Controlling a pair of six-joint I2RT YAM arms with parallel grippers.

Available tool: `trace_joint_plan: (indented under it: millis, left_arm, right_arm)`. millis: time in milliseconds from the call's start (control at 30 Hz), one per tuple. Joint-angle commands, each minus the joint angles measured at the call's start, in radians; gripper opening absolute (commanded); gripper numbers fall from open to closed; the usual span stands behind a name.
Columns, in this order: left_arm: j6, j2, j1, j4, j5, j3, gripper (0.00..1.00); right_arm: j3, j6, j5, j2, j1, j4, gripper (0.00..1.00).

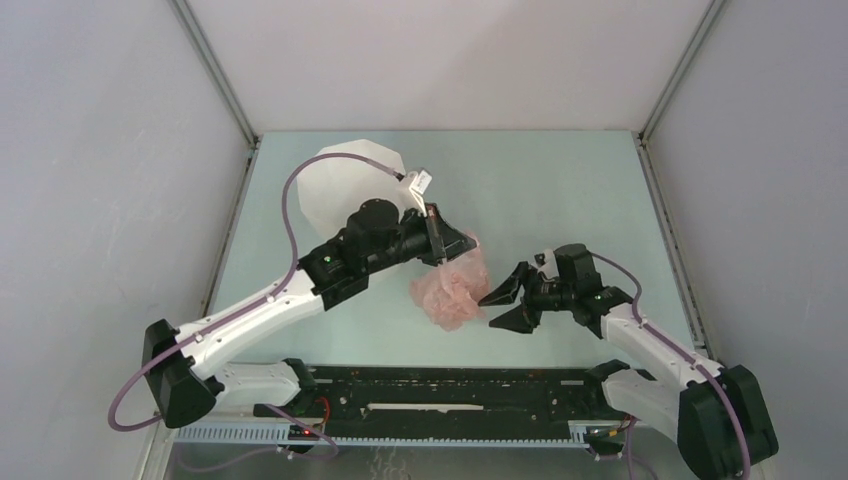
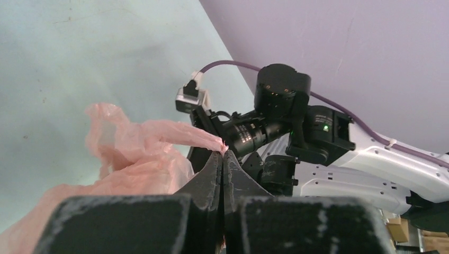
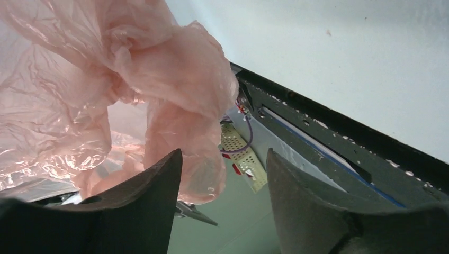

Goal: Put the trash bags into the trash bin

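Note:
The pale-pink trash bag (image 1: 450, 290) hangs crumpled in mid-table, lifted above the surface. My left gripper (image 1: 440, 240) is shut on a pinched fold of the bag (image 2: 159, 143) at its top. The white faceted trash bin (image 1: 345, 185) lies behind my left arm at the back left, partly hidden by the arm. My right gripper (image 1: 505, 300) is open just right of the bag, its jaws pointing at it. In the right wrist view the bag (image 3: 106, 90) fills the upper left, hanging past the left fingertip (image 3: 169, 164); nothing lies between the jaws.
A black rail (image 1: 450, 395) runs along the near edge between the arm bases. Grey walls enclose the pale green table (image 1: 560, 200) at left, back and right. A purple cable (image 1: 290, 210) loops over my left arm.

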Motion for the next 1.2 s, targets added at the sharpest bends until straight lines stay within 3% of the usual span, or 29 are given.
trace_joint_plan:
  millis: [0,33,100,133,200,300,367,567,667,1033,1133,1167]
  left_arm:
    - [-0.056,0.004,0.005,0.108,0.043,0.008,0.0]
    - [-0.064,0.004,0.005,0.127,0.047,0.002,0.0]
    - [-0.079,-0.001,0.005,0.145,0.05,-0.015,0.0]
    - [-0.088,-0.005,0.006,0.151,0.051,-0.023,0.0]
    - [-0.094,-0.014,0.006,0.158,0.05,-0.036,0.0]
    - [-0.095,-0.018,0.005,0.158,0.047,-0.045,0.0]
    - [-0.097,-0.019,0.005,0.162,0.047,-0.046,0.0]
    - [-0.099,-0.005,0.005,0.174,0.06,-0.047,0.0]
    - [-0.111,0.005,0.006,0.19,0.076,-0.049,0.0]
    - [-0.172,0.016,0.006,0.262,0.102,-0.087,0.0]
    - [-0.19,0.019,0.006,0.292,0.108,-0.101,0.0]
    - [-0.19,0.019,0.005,0.293,0.106,-0.103,0.0]
  right_arm:
    - [-0.027,0.183,0.036,0.002,0.014,0.165,0.53]
    - [-0.04,0.202,0.045,0.005,0.013,0.176,0.43]
    - [-0.059,0.249,0.047,0.021,0.017,0.25,0.41]
    - [-0.065,0.277,0.04,0.034,0.022,0.297,0.43]
    - [-0.067,0.313,0.022,0.062,0.036,0.353,0.59]
    - [-0.072,0.347,0.034,0.069,0.068,0.353,0.74]
    - [-0.096,0.393,0.046,0.059,0.094,0.378,0.77]
    - [-0.2,0.663,0.118,-0.01,0.15,0.499,0.76]
    - [-0.215,0.748,0.192,-0.054,0.164,0.491,0.68]
    - [-0.211,0.94,0.342,-0.19,0.173,0.356,0.74]
    - [-0.208,0.938,0.365,-0.212,0.167,0.328,0.65]
    - [-0.205,0.929,0.375,-0.222,0.164,0.31,0.56]
